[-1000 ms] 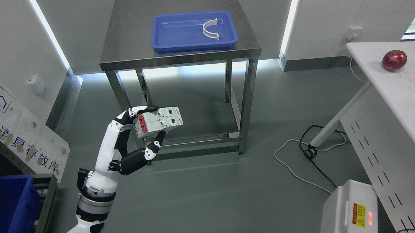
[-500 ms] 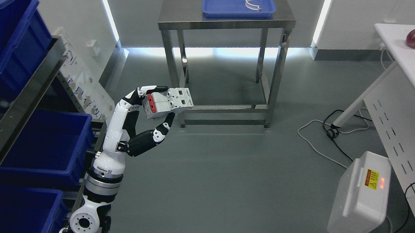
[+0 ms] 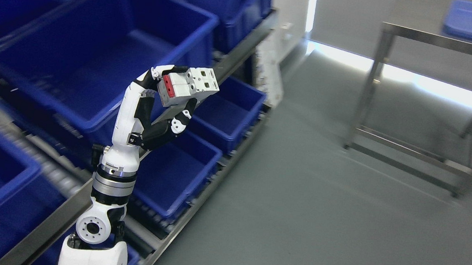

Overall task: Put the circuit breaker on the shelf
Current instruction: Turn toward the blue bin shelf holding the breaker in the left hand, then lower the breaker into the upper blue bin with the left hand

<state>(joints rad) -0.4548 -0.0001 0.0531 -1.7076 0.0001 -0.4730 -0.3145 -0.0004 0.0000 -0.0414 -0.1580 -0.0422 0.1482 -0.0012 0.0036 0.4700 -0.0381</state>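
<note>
One left hand [image 3: 162, 99] grips the circuit breaker [image 3: 187, 85] before blue bins [image 3: 101, 58].

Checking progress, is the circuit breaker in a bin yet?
Not yet: the circuit breaker is gripped in the left hand, raised above the blue bins.

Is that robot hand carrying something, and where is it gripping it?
Yes: the left hand holds a circuit breaker, gripping its red-marked end, fingers above and below.

Bins [image 3: 101, 54] fill the shelf [image 3: 240, 55] at left; a table [image 3: 422, 99], perhaps steel, stands right.
</note>
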